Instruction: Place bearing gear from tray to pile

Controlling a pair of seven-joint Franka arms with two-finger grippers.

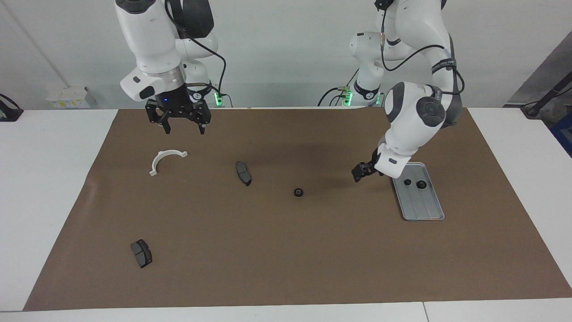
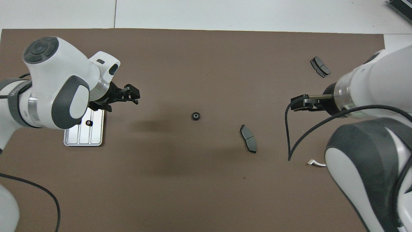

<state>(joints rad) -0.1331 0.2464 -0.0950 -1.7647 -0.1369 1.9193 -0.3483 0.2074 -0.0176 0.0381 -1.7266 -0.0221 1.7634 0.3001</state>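
A small black bearing gear lies alone on the brown mat mid-table; it also shows in the overhead view. The silver tray holds two more gears. In the overhead view the left arm covers part of the tray, and one gear shows. My left gripper hangs open and empty over the mat beside the tray. The pile is a white bracket and two brake pads. My right gripper is open and empty over the mat, near the bracket.
The brown mat covers most of the white table. In the overhead view the brake pads lie at mid-mat and toward the mat's edge farthest from the robots. The right arm hides most of the bracket there.
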